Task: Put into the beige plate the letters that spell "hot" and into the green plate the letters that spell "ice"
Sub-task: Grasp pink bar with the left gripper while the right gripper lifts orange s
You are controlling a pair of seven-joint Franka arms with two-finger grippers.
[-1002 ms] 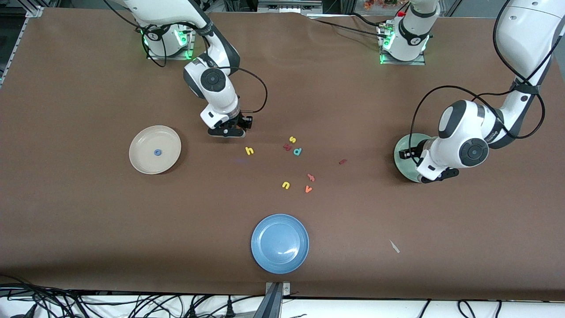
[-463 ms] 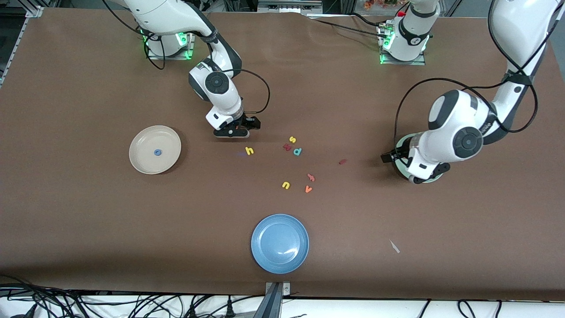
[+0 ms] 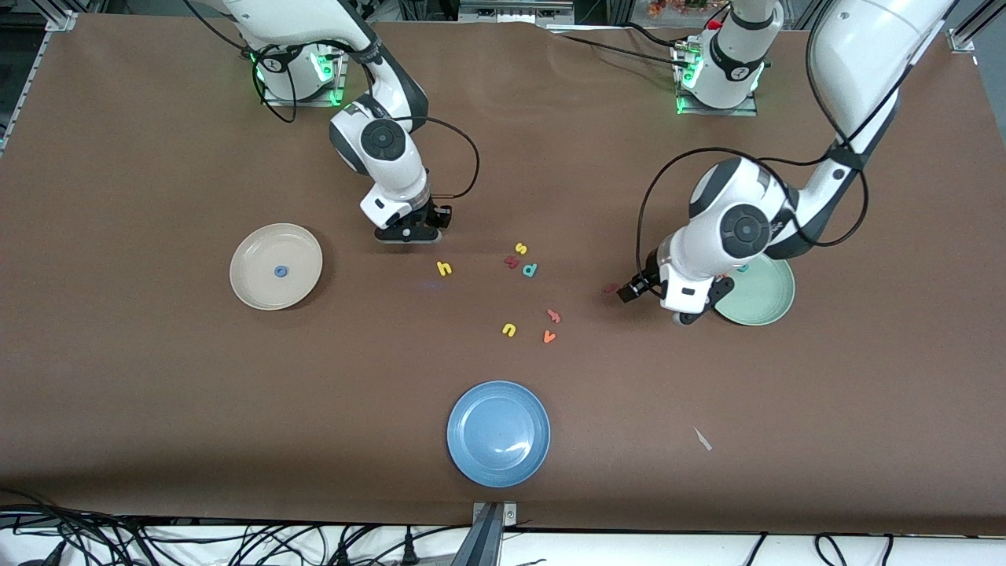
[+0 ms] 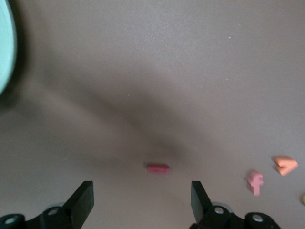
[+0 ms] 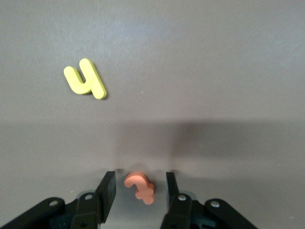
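a: right gripper (image 5: 139, 188) is down at the table, toward the right arm's end of the letter cluster. orange "t" (image 5: 140, 185) lies between its fingers, gaps showing on both sides, so parted and not pinching. yellow "h" (image 3: 444, 268) sits near it, nearer the front camera.

b: and the left one?

a: left gripper (image 4: 141, 198) hangs over bare table just beside the green plate (image 3: 766, 303), jaws spread wide, nothing in them. dark red "i" (image 4: 158, 168) lies flat just ahead of the fingertips, untouched.

b: plates?

a: beige plate (image 3: 259, 287) holds the blue "o" (image 3: 280, 271). on the green plate a bit of teal shows at the rim by the left arm; the arm covers part of that plate.

b: clutter?

a: yellow "s" (image 3: 520, 248), teal "d" (image 3: 530, 270) and a dark red piece (image 3: 512, 262) bunched together; salmon "f" (image 4: 255, 182), orange "v" (image 4: 286, 165), yellow "u" (image 3: 509, 329) nearer the camera. blue plate (image 3: 498, 432) nearest of all.
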